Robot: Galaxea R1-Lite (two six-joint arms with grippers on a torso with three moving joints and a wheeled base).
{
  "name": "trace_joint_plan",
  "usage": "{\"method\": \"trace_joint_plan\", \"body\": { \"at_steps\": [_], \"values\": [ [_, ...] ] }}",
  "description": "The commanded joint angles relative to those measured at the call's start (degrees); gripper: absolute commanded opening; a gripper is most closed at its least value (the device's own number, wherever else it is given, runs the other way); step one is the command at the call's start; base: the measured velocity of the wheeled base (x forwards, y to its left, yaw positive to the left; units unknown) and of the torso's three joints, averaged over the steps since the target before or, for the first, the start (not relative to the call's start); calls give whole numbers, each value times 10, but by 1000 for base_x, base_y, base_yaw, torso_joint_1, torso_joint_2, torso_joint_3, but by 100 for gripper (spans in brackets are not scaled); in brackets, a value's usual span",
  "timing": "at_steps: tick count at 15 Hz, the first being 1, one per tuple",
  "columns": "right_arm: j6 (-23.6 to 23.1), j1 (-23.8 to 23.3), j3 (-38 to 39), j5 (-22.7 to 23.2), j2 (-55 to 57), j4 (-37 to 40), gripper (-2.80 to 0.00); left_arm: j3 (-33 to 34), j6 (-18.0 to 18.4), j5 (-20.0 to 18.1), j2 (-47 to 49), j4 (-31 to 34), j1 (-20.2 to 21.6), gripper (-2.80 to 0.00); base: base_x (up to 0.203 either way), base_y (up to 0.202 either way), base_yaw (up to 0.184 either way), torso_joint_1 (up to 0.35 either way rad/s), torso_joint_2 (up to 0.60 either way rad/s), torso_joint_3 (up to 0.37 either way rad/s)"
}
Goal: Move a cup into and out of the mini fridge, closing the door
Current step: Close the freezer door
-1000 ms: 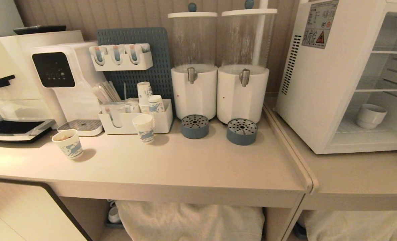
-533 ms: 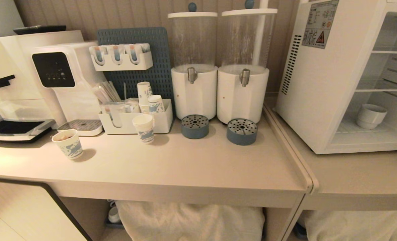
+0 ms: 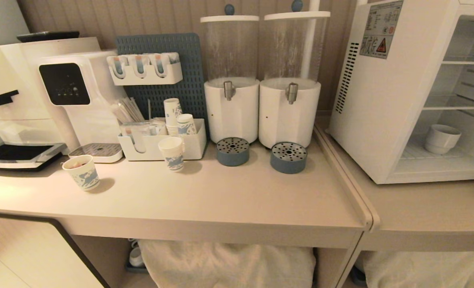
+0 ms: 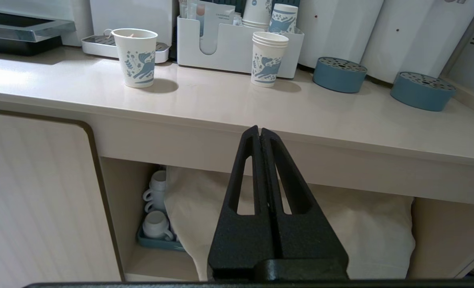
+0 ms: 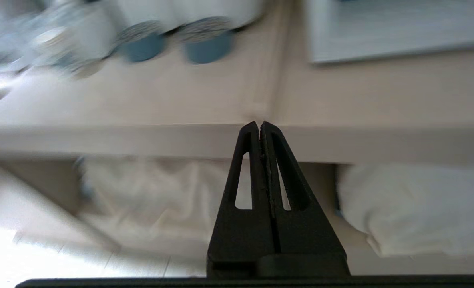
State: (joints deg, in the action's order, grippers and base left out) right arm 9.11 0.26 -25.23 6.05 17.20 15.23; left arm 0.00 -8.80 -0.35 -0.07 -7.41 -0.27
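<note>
The mini fridge stands at the right on the lower counter, its front open toward me. The small white cup sits on the fridge's bottom shelf, upright, with nothing touching it. The door is out of view. Neither gripper shows in the head view. My left gripper is shut and empty, held just below and in front of the counter's front edge. My right gripper is also shut and empty, low before the seam between the two counters, with the mini fridge blurred beyond it.
Two white drink dispensers with blue drip trays stand left of the fridge. Paper cups and a white organiser sit mid-counter, a coffee machine at the far left. White cloth bundles and mugs lie under the counter.
</note>
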Motion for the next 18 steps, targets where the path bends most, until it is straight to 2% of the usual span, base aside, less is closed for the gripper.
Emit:
{"method": "trace_joint_plan", "body": {
  "at_steps": [1,4,7,11,14,16,17,18],
  "values": [
    [19,9,56,-54,-49,-89,-280,23,-1,0,-2,-1,0,-280,0,0,0,0,0,0],
    [-3,8,155,-109,-69,-239,-280,23,-1,0,-2,-1,0,-280,0,0,0,0,0,0],
    [-43,3,223,-138,-99,-291,-280,23,-1,0,-2,-1,0,-280,0,0,0,0,0,0],
    [-56,3,251,-158,-149,-281,-280,23,-1,0,-2,-1,0,-280,0,0,0,0,0,0],
    [-38,2,253,-153,-172,-244,-280,23,-1,0,-2,-1,0,-280,0,0,0,0,0,0],
    [-26,2,253,-97,-172,-231,-280,23,-1,0,-2,-1,0,-280,0,0,0,0,0,0],
    [-23,2,253,-73,-173,-200,-280,23,-1,0,-2,-1,0,-280,0,0,0,0,0,0],
    [-27,2,248,-69,-172,-165,-280,23,-1,0,-2,-1,0,-280,0,0,0,0,0,0]
  ]
}}
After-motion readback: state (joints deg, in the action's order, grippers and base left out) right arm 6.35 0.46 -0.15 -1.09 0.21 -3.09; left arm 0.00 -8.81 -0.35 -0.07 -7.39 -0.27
